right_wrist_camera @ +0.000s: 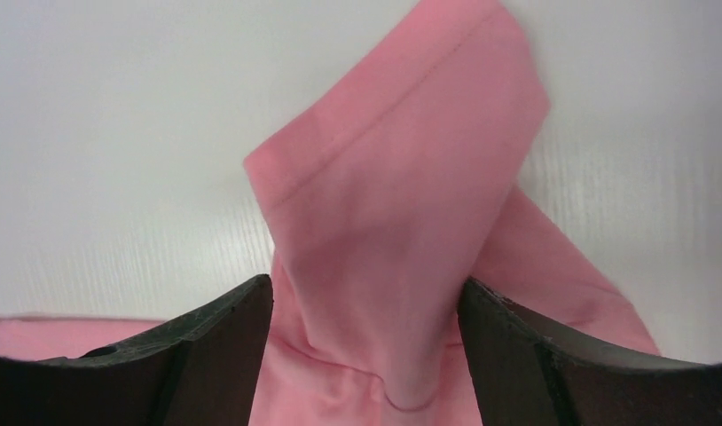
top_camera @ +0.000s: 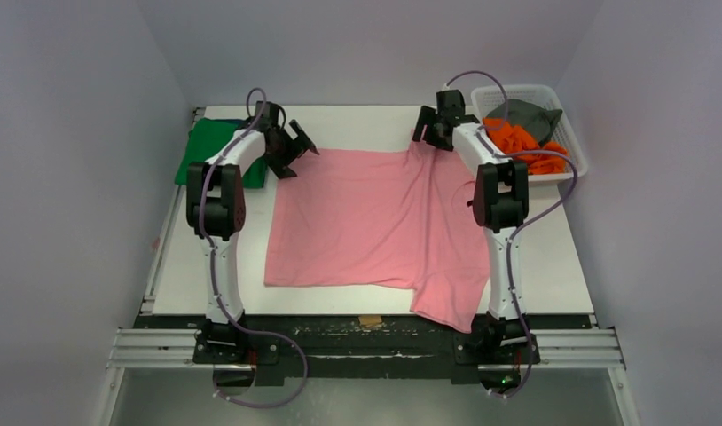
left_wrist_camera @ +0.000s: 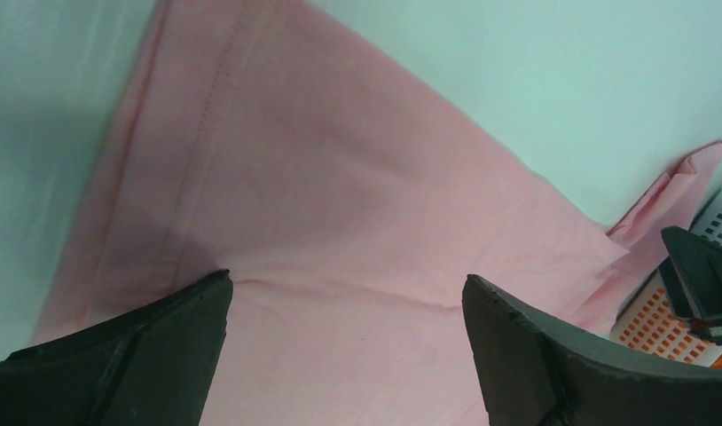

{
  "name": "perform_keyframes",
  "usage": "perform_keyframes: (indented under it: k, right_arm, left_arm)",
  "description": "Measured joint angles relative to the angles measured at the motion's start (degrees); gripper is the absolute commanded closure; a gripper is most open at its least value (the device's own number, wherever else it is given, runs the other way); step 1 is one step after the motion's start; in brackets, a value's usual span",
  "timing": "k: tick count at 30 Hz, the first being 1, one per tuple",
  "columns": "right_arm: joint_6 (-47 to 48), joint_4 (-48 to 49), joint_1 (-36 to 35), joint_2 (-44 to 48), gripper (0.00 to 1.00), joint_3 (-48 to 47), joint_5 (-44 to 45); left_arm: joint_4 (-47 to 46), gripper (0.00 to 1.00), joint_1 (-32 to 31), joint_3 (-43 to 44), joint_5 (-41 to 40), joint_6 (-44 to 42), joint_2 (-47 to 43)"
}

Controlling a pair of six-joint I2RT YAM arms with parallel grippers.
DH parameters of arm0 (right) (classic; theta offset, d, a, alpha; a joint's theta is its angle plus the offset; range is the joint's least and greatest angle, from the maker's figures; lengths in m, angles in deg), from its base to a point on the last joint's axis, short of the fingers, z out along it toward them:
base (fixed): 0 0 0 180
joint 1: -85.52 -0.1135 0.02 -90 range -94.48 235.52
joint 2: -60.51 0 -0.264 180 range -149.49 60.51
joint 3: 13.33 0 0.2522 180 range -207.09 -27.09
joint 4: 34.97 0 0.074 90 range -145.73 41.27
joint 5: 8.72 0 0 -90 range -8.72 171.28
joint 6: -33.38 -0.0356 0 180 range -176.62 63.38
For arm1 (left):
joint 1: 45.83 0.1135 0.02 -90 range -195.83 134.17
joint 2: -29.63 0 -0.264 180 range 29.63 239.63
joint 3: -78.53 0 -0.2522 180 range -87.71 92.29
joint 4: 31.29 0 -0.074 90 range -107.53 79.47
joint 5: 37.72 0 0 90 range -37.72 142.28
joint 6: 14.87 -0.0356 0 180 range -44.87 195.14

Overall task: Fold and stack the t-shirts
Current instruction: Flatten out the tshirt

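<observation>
**Top view.** Count: 2 arms, 2 pincers, 4 tees, 1 basket.
- Pink tee (top_camera: 366, 222): thin soft cloth, spread flat at centre of the white bench (top_camera: 553, 257). Body approx. square; near-right part runs over the bench's near edge.
- Green tee (top_camera: 207, 146): folded to a rectangle at the far-left corner, partly behind the left arm.
- Basket (top_camera: 528, 89): white plastic mesh, rectangular, far right. Contents: orange tee (top_camera: 517, 142), crumpled, and grey tee (top_camera: 528, 117), crumpled, behind it.
- Left pincer (top_camera: 295, 155) is at the pink tee's far-left corner. Right pincer (top_camera: 431, 135) is at its far-right corner.

**Left wrist view.**
- Left pincer (left_wrist_camera: 347, 282): dark curved fingers spread to full width, nothing held.
- Pink tee (left_wrist_camera: 340, 222) lies below it, smooth, w/ a stitched hem line at its left side.
- At the right edge: basket (left_wrist_camera: 668, 328) mesh w/ orange showing through, and part of the right pincer (left_wrist_camera: 699, 275).

**Right wrist view.**
- Right pincer (right_wrist_camera: 366, 286): jaws well apart.
- A sleeve of the pink tee (right_wrist_camera: 393, 222), hem stitched and folded over itself, lies between the fingers on the bench (right_wrist_camera: 118, 133). No clamp on it seen.
</observation>
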Motion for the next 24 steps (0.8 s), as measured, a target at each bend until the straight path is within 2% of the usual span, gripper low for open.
perform_keyframes:
  k: [11,17,24]
  right_arm:
    - [2.14,4.17,1.16,18.36,0.24,19.41,-1.11]
    - [1.31,6.43,1.05,16.94,0.23,26.77,-2.51]
    - [-0.13,9.07,1.75,14.62,0.24,26.58,-2.95]
  left_arm:
    - [1.22,0.0,1.77,-2.95,-2.89,-0.94,-2.34]
    - [1.79,0.0,1.95,-2.95,-3.19,-1.07,-2.47]
    - [1.97,0.0,2.51,-3.02,-3.37,-1.03,-2.56]
